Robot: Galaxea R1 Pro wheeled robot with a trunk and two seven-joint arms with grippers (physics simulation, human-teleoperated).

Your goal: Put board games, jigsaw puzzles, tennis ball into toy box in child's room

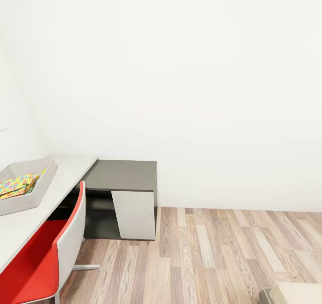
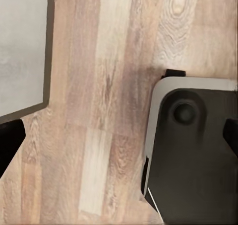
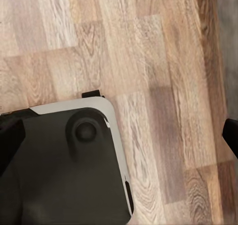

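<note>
The toy box (image 1: pixel 42 192), a light grey bin, stands on the white-topped table (image 1: pixel 67 174) at the left edge of the head view. Inside it lies a multicoloured jigsaw puzzle (image 1: pixel 17 183), with an orange-edged flat thing partly hidden under it. The board games and the tennis ball are out of view. My left gripper (image 2: pixel 119 138) is open over the wood floor, with nothing between its dark fingertips (image 2: pixel 7 143). My right gripper (image 3: pixel 119 138) is open too, with nothing between its fingertips (image 3: pixel 7 143) but floor and my base.
A red-and-white chair (image 1: pixel 49 254) is tucked against the table. The table's low dark grey section (image 1: pixel 123 176) fills the corner by the white wall. A pale corner of the bed (image 1: pixel 295 293) shows at the lower right. My dark base (image 2: pixel 198 160) sits below both wrists.
</note>
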